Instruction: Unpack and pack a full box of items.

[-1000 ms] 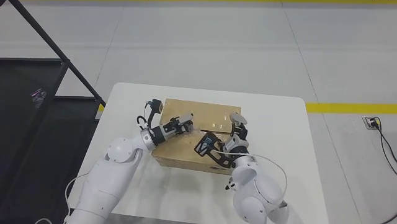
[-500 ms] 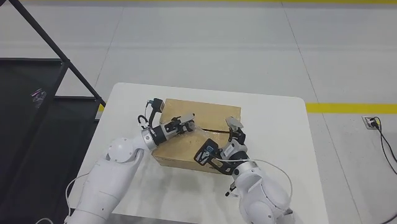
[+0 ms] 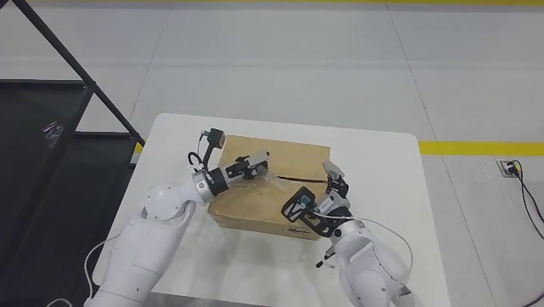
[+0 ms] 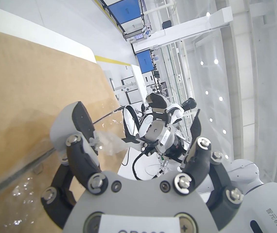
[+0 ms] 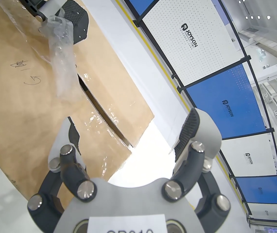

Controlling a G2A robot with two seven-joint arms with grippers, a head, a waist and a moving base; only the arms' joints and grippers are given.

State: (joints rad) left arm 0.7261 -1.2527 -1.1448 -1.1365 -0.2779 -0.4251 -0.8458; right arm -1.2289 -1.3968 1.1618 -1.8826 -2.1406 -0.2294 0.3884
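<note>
1. Box [image 3: 270, 190] sits central on the table [image 3: 378, 171], flaps down, nothing unpacked yet, we judge.
2. Left gripper [image 3: 255, 168], jaws spread, hovers over its seam; peeled tape [image 5: 61, 56] clings to one finger.
3. Right gripper [image 3: 297, 205], fingers likewise apart, hangs above the near-right corner; we see bare table beyond that edge for moving.

Robot test hall, blue partition panels [image 5: 226, 98], yellow floor line [image 3: 476, 148]
</note>
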